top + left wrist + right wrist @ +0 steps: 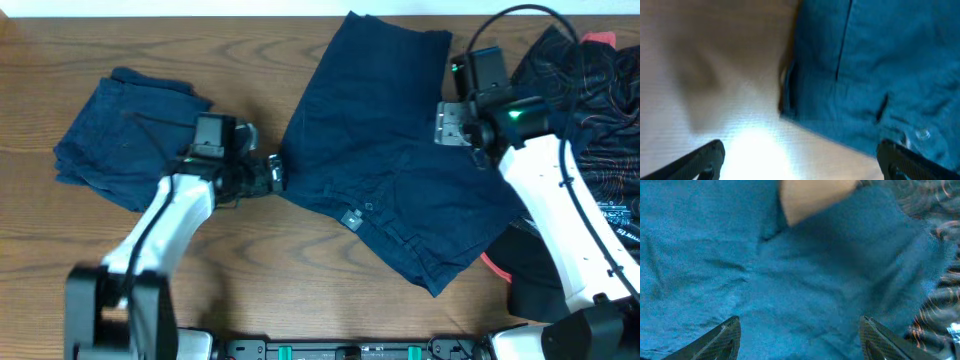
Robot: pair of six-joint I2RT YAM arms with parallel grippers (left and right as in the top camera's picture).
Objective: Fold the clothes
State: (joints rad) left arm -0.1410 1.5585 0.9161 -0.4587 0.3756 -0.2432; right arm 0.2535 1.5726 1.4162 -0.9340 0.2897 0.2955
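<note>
Fingertips of the left gripper frame the bottom of the left wrist view. They are spread wide with nothing between them, over bare wooden desk just beside the waistband corner of the navy shorts. One pale button shows on that waistband.

The right gripper is partly open and holds nothing. It hangs over the upper right part of the same shorts, close to their edge.

From overhead, two arms reach in, one from each lower side. Two navy pieces can be counted. One is the shorts, spread flat and slanted across the middle of the desk. The other is a folded navy garment lying well apart at the left. A heap of dark clothes lies along the right edge, with a black piece patterned in thin reddish lines on top and a scrap of red at its far end. How many pieces the heap holds cannot be told.

A small label sits by the shorts' waistband, too small to read. White lettering at the right edge of the heap is cut off and unreadable.
</note>
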